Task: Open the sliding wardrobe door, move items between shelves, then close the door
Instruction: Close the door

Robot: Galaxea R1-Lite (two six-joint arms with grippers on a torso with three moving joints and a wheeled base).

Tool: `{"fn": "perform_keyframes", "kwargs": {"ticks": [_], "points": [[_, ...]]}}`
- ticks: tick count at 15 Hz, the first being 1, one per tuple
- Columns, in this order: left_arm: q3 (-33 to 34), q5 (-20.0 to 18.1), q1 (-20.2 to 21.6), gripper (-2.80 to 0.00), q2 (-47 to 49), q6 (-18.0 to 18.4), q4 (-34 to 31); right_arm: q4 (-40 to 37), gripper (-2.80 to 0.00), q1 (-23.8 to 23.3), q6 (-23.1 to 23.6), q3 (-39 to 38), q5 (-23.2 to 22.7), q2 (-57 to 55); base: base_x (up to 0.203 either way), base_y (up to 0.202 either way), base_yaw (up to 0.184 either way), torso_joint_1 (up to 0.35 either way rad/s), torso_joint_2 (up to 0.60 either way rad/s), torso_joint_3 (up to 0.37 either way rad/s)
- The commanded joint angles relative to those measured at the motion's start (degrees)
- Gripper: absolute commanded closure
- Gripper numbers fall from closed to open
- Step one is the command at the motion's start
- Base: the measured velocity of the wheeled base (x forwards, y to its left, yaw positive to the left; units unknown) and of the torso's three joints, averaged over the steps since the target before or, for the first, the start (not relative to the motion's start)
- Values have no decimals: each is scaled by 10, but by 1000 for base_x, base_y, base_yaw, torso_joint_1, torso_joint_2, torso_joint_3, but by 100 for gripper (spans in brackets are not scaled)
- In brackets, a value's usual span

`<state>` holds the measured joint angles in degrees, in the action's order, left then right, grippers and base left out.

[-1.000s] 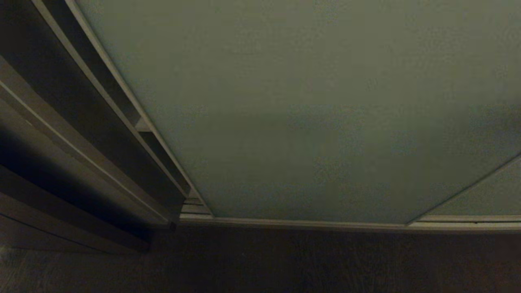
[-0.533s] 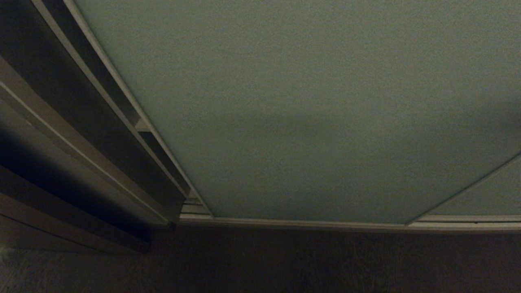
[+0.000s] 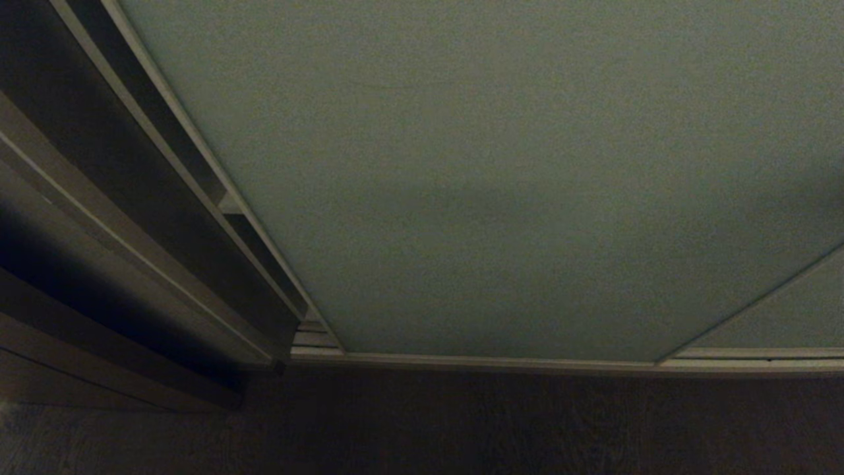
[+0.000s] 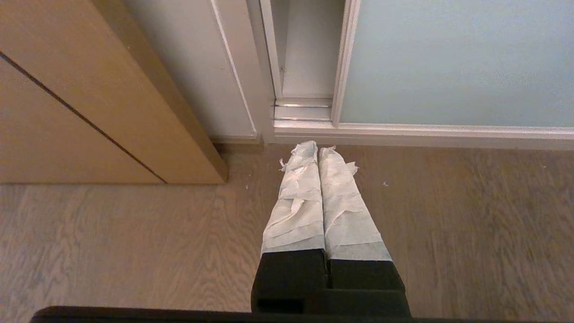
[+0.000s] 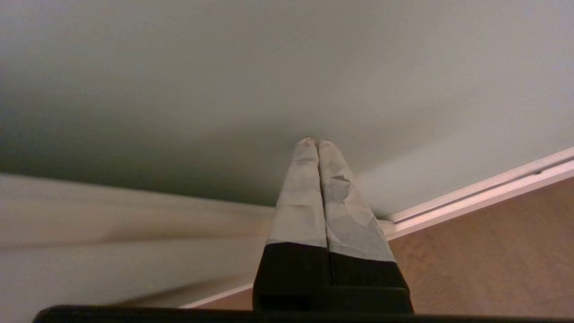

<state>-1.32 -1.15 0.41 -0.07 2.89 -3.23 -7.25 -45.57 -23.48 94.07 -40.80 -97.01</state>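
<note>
The sliding wardrobe door [image 3: 514, 185] is being seen filling the head view, standing in its bottom track [image 3: 501, 361] above the floor [image 3: 461, 422]. The right gripper [image 5: 317, 142] is being held at the panel (contact cannot be confirmed), jaws closed on nothing. The left gripper [image 4: 317, 150] is being held over the floor near the track, jaws closed and empty.

Wood-grain floor [image 4: 134, 251] (a few pale specks) carries the door track [image 4: 421, 134].

Matte sliding wardrobe door [image 3: 527, 165], pale metal frame [image 4: 341, 63], wood-grain floor [image 4: 448, 215]
</note>
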Motion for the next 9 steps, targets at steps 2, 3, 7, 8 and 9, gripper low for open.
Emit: {"fn": "perform_keyframes", "kwargs": {"ticks": [2, 3, 7, 8, 9], "points": [[0, 0, 0, 0, 0, 0, 0, -1, 0, 17, -1, -23, -5, 26, 0, 0, 0, 0, 0, 0], [0, 0, 0, 0, 0, 0, 0, 0, 0, 22, -1, -30, -6, 35, 0, 0, 0, 0, 0, 0], [0, 0, 0, 0, 0, 0, 0, -1, 0, 36, -1, -50, -7, 60, 0, 0, 0, 0, 0, 0], [0, 0, 0, 0, 0, 0, 0, -1, 0, 38, -1, -56, -7, 66, 0, 0, 0, 0, 0, 0], [0, 0, 0, 0, 0, 0, 0, -1, 0, 41, -1, -61, -7, 70, 0, 0, 0, 0, 0, 0]]}}
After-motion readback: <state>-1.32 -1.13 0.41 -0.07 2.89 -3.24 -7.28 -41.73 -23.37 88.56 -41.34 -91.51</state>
